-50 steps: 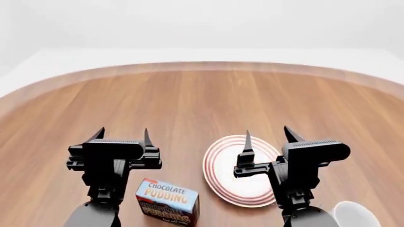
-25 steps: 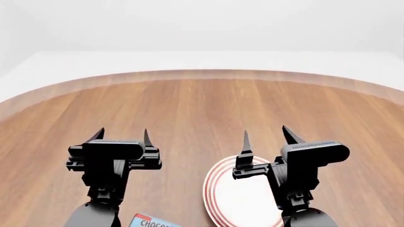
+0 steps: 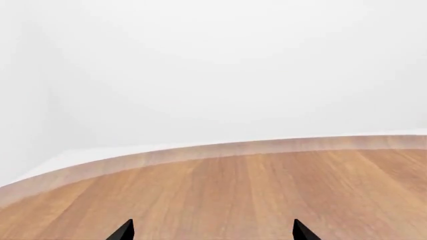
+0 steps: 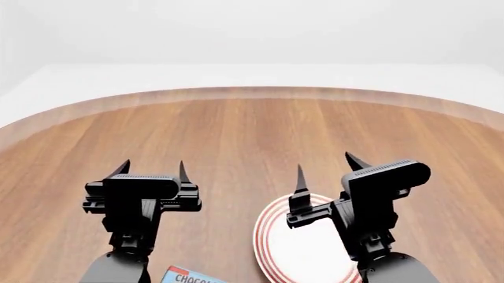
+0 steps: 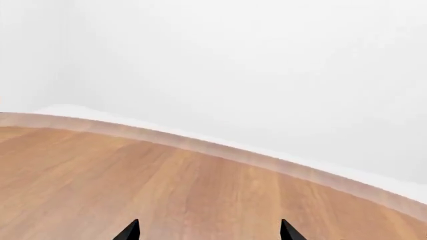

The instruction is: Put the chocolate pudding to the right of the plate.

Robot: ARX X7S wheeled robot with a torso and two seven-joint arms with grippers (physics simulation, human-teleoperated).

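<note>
At the near edge of the head view, chocolate pudding [image 4: 191, 276] lies near-right of the left claw [image 4: 152, 168], untouched | plate [image 4: 303, 250] under right claw [image 4: 323, 165] | both claws released, holding nothing | bare worktop [image 4: 252, 130] beyond.

One plate [image 4: 303, 247], one chocolate pudding [image 4: 191, 276], two end effectors, one table [image 4: 252, 135].

View tilted up: chocolate pudding [image 4: 187, 276] and plate [image 4: 303, 247] slid toward bottom edge; right gripper [image 4: 323, 168] rose, rotated slightly.
</note>
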